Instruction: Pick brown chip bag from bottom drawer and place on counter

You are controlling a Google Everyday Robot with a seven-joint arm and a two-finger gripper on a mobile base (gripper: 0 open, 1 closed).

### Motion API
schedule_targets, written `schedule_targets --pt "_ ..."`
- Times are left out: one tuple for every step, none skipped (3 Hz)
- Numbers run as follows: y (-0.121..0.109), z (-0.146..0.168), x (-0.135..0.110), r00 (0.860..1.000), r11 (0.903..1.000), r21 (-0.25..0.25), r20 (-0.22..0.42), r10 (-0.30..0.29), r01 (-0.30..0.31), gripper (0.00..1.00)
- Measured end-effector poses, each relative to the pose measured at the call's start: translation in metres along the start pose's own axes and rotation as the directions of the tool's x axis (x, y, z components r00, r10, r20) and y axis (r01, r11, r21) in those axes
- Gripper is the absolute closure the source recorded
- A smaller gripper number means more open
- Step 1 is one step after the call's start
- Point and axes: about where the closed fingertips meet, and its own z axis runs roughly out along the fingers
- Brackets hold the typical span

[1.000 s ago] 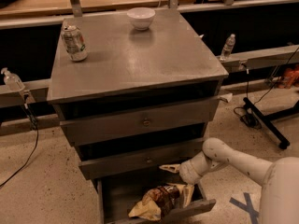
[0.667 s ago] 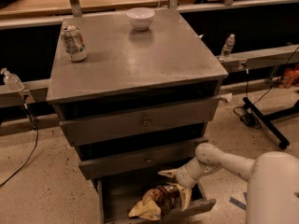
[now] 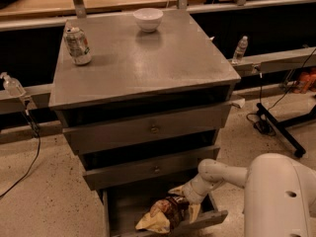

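The brown chip bag (image 3: 165, 213) lies crumpled in the open bottom drawer (image 3: 200, 223), dark brown with pale-yellow edges, toward the drawer's front. My gripper (image 3: 186, 195) reaches down into the drawer from the right and sits at the bag's upper right end, touching or nearly touching it. My white arm (image 3: 222, 174) comes in from the lower right. The grey metal counter (image 3: 148, 63) is the cabinet's top, above the two knobbed drawers.
A silver soda can (image 3: 78, 45) stands at the counter's left and a white bowl (image 3: 148, 19) at its back. A water bottle and a pump bottle stand on rails at right (image 3: 240, 48) and left (image 3: 12, 85). A black stand base (image 3: 279, 127) lies on the floor at right.
My arm has pushed further left and down into the drawer, bringing the gripper onto the bag's right end. My body fills more of the lower right. The bag has barely moved.
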Motion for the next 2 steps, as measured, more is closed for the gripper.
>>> schedule_targets --pt "-0.007 0.017 0.017 0.998 0.9977 0.042 -0.030 -0.052 0.054 0.12" --pt "-0.018 0.022 0.031 0.995 0.9901 0.096 -0.029 -0.100 0.102 0.12"
